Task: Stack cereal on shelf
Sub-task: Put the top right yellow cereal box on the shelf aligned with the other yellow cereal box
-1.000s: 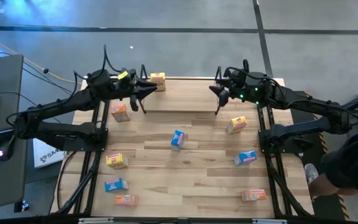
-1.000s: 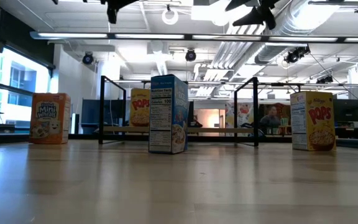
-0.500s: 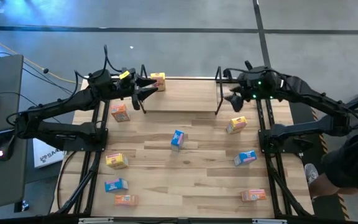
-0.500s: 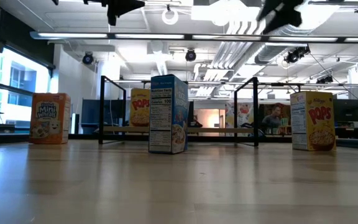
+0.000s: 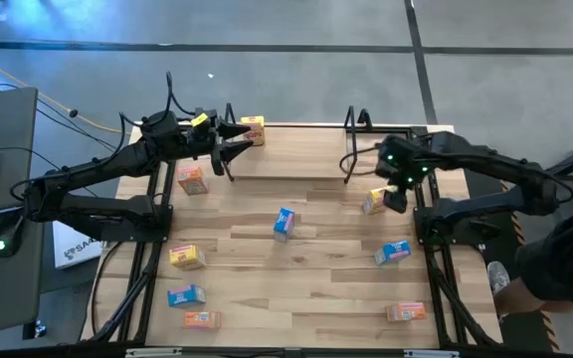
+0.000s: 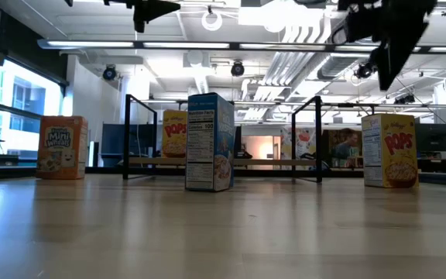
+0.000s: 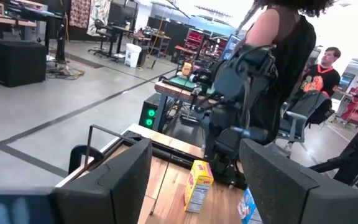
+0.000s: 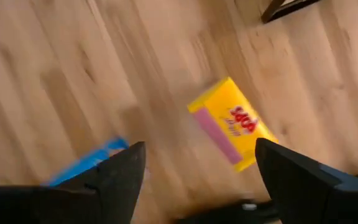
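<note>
The shelf [image 5: 288, 177] stands at the table's far middle, black rod ends upright on a wooden board. One yellow cereal box [image 5: 254, 129] stands at its far left corner. My left gripper [image 5: 241, 139] hovers level and open just left of that box, touching nothing; its wrist view shows nothing held between the fingers. My right gripper [image 5: 394, 199] is open and points down above another yellow cereal box [image 5: 374, 202], which stands on the table near the shelf's right end. That box [image 8: 232, 124] shows below and between the fingers, untouched.
Loose cereal boxes are scattered on the table: orange [image 5: 191, 180], blue [image 5: 285, 223], blue [image 5: 392, 252], yellow [image 5: 186, 258], blue [image 5: 185, 295], orange [image 5: 202, 319], orange [image 5: 406, 312]. Black arm frames run along both table sides. People are in the room beyond.
My right gripper has swung from beside the shelf's right end toward the near edge and down, tipping from nearly level to pointing down over the yellow box. My left gripper has stayed in place and opened. No box has moved.
</note>
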